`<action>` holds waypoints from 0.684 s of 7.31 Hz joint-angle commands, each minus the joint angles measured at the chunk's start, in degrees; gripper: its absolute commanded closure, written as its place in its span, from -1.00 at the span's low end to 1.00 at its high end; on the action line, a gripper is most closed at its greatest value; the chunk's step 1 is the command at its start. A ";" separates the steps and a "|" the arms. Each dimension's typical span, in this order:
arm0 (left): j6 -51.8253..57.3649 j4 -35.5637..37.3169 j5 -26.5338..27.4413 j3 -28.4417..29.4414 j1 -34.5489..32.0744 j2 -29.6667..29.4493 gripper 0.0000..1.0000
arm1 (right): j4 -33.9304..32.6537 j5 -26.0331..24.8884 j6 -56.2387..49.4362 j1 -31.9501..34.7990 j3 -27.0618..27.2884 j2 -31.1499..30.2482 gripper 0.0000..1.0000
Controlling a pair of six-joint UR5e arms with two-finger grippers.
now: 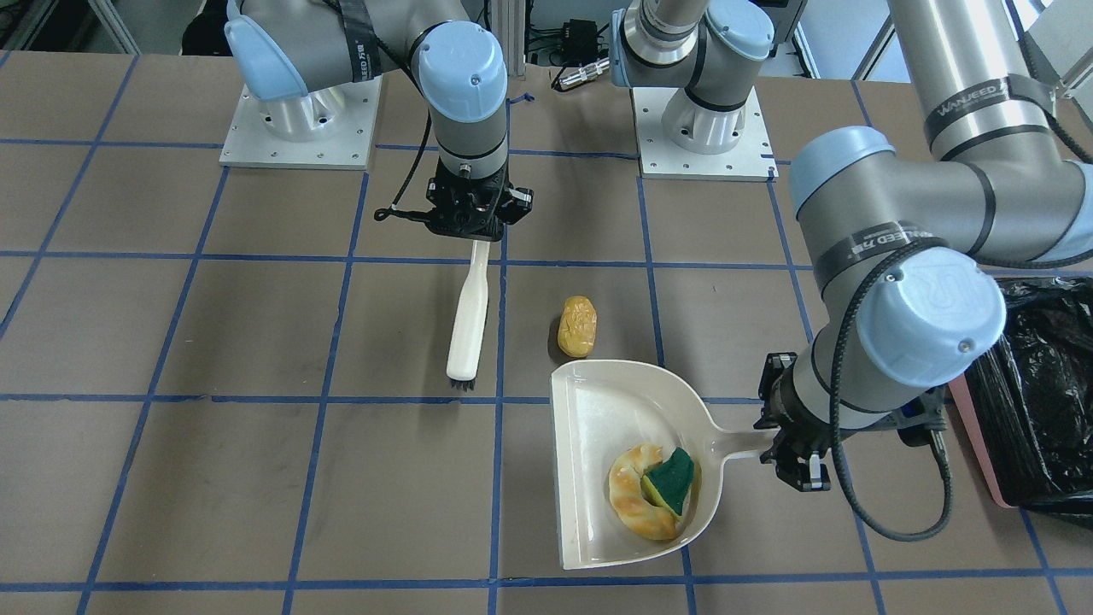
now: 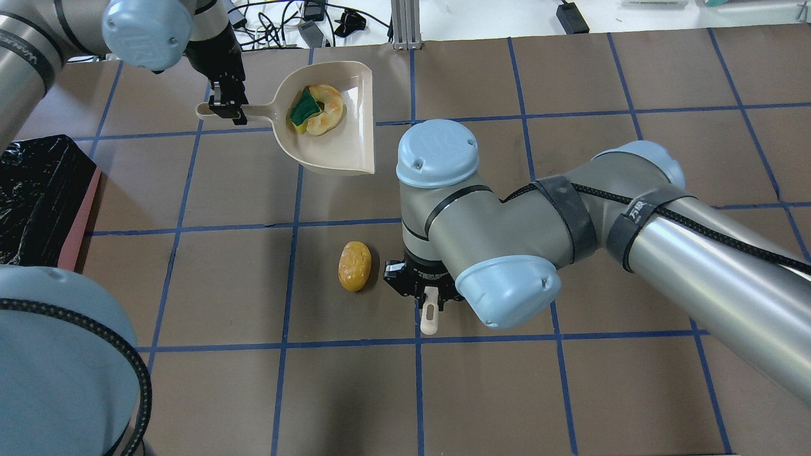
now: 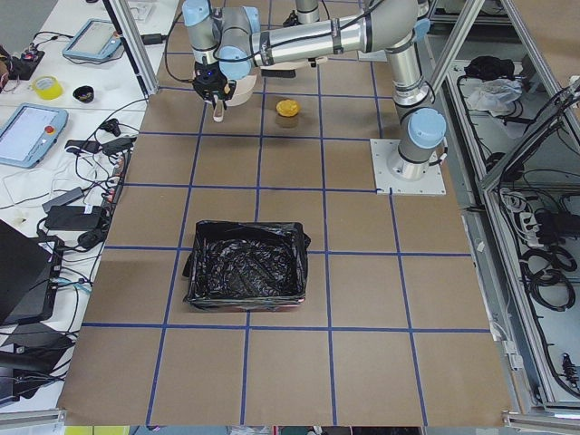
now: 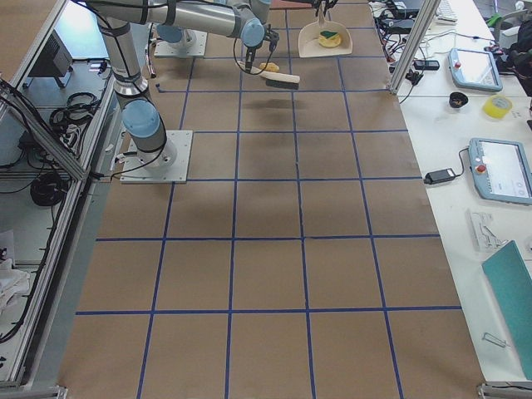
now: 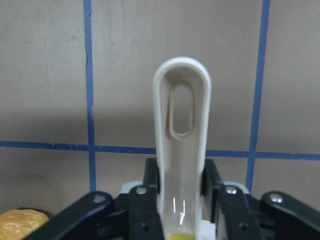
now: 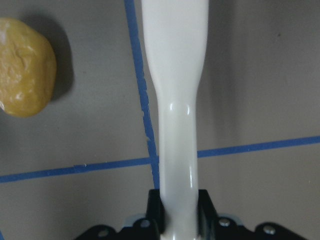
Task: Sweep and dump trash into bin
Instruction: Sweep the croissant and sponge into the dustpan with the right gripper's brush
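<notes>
Closest to the robot, the right gripper (image 1: pixel 475 229) is clenched on the handle end of the white brush (image 1: pixel 468 320), whose dark bristles point away across the table (image 1: pixel 256 478). Just left of the brush, apart from it, lies the yellow-orange lump (image 1: pixel 577 325), not yet collected.

Farther out is the beige dustpan (image 1: pixel 589 410), with the croissant-like piece (image 1: pixel 632 506) and the green-and-yellow sponge piece (image 1: pixel 673 478) already inside, the sponge leaning on the croissant. The left gripper (image 1: pixel 790 457) is clamped around the pan's handle. Whether the pan rests on the table I cannot tell. Off to the robot's left, well apart from the lump, stands the pink bin (image 1: pixel 973 427) with its black bag.

The likely trouble is the lump: it is rounded, and the pan's open mouth faces sideways rather than toward it, so a brush stroke could roll it past the pan or jam it against the side wall. Tipping the pan toward its mouth while repositioning could also spill the two loose pieces.
</notes>
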 commanded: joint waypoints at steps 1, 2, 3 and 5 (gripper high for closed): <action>3.30 0.58 2.32 -9.33 2.96 4.67 1.00 | -5.81 0.50 8.10 5.95 3.64 0.15 1.00; 4.10 2.15 2.85 -13.47 4.37 6.69 1.00 | -6.01 0.32 8.84 7.37 3.82 0.15 1.00; 4.89 5.91 4.69 -18.21 5.17 8.28 1.00 | -6.02 0.06 8.85 7.64 4.35 0.23 1.00; 4.64 14.00 8.02 -27.27 5.36 10.48 1.00 | -10.64 -0.03 8.85 7.73 7.76 0.24 1.00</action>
